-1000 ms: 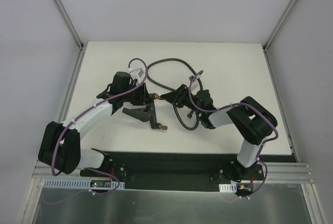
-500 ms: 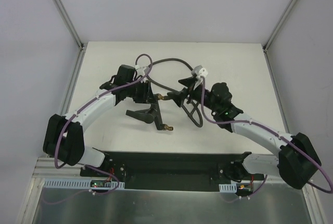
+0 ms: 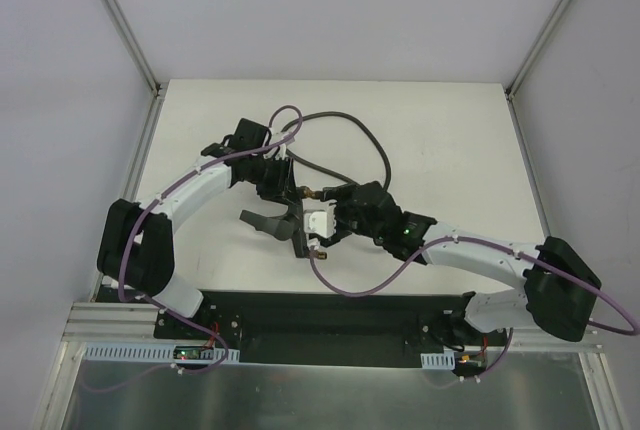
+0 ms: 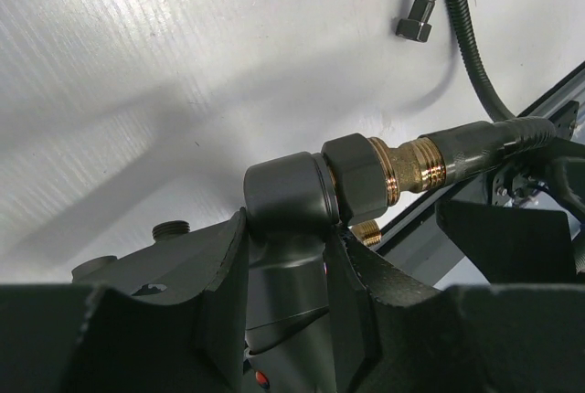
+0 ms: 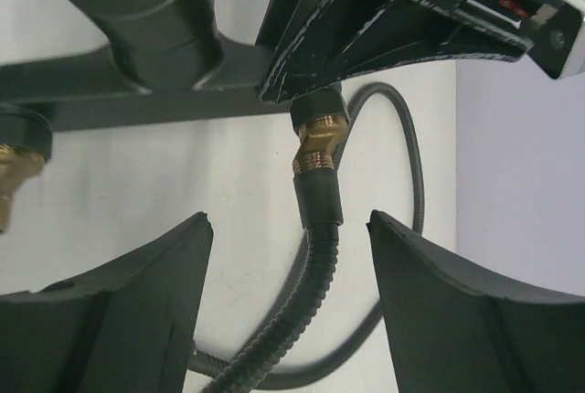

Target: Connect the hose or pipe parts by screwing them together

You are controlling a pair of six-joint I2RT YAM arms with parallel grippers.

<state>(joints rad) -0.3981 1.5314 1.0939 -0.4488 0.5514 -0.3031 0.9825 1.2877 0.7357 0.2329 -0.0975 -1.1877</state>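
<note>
The left gripper (image 4: 285,270) is closed on the dark body of the T-shaped fitting (image 4: 288,196), with one finger pressed against each side. A brass threaded tip (image 4: 407,166) projects from the fitting's side and is met by one end of the dark-grey hose (image 4: 484,142), which runs off to the right. A second end connector (image 4: 413,29) of the hose lies loose on the white table (image 4: 137,91), well apart from the grip. In the top view the left arm is seen bent at the elbow, reaching from its base out over the table and in toward the centre.

The right gripper (image 5: 291,219) is held wide. Its fingers stand on either side of the hose just below the brass joint, and no contact with either finger can be seen — nothing is held. The fitting is above and just beyond the fingertips. The right arm is stretched low and long from its base at the front right toward the centre, where the two grippers come close together.
</note>
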